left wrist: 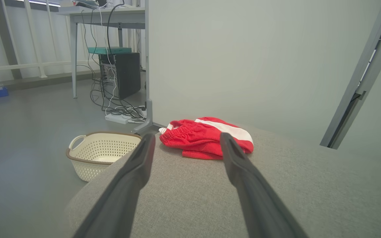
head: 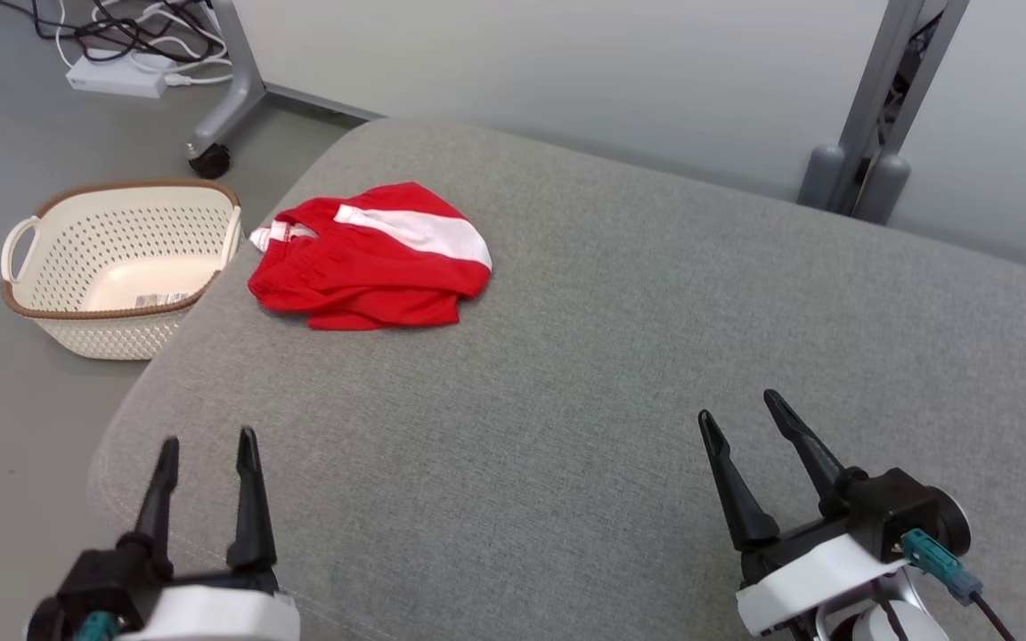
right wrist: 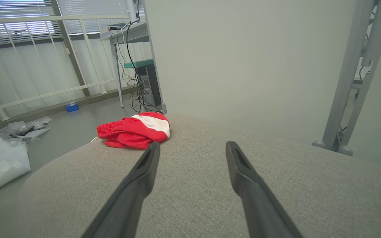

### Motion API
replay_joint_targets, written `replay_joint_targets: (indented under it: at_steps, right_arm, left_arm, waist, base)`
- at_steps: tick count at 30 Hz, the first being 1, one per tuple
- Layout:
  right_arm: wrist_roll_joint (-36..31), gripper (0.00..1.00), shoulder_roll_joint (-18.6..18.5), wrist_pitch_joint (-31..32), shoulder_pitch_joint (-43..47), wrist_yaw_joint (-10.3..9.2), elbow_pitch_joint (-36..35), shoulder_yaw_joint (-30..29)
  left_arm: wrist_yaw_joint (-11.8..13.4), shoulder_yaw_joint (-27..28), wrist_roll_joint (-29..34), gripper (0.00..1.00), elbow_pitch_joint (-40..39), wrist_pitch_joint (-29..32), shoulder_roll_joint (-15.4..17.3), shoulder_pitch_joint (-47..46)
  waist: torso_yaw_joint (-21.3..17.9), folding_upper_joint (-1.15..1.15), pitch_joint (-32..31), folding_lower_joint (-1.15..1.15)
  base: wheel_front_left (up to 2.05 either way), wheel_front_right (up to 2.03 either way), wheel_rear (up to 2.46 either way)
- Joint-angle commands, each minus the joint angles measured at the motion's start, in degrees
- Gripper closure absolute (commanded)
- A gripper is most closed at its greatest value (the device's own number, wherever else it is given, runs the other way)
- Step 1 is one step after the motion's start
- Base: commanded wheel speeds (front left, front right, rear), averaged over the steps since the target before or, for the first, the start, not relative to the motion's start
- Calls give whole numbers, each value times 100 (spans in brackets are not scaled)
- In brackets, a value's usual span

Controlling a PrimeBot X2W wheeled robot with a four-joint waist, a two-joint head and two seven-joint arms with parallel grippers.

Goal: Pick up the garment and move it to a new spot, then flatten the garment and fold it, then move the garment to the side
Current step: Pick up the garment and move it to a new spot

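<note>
Garment (head: 370,258) is noted bunched at upper left of the cushion (head: 566,401); left end effector (head: 208,436) and right end effector (head: 737,404) are held spread, empty, so all steps are judged outstanding.

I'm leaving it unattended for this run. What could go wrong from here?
1. The garment lies bunched close to the cushion's left edge, with the basket on the floor beside it; a nudge from the open left tool might push it off.
2. Its layers overlap, so a pinch may lift only one and leave it twisted.
3. The right tool is far from it, so flattening with both needs a long reach.
</note>
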Motion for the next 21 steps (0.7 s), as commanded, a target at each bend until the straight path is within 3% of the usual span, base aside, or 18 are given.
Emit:
replay_joint_targets:
  at_steps: [1, 6, 12, 21]
  right_arm:
    - [-64, 0, -47, -25, 0, 2, -23, -37]
    - [-456, 0, -103, -25, -239, 2, -127, -223]
    - [-584, 0, -356, 11, -650, 2, -398, -270]
    - [-611, 0, -688, 323, -1127, 2, -1153, -173]
  left_arm:
    - [-58, 56, 29, 0, -3, 0, 26, -188]
    - [-246, 279, 58, 0, 336, 0, 25, -791]
    - [-535, 454, -2, 0, 1404, 93, 344, -2020]
    - [-971, 541, -583, 0, 2740, 1773, 1042, -3983]
  waist:
    - [-72, 0, 141, 0]
    - [-265, 0, 651, 0]
    - [-510, 0, 1307, 0]
    - [-822, 0, 2177, 0]
  base:
    - [0, 0, 0]
    - [0, 0, 0]
    - [0, 0, 0]
    - [0, 0, 0]
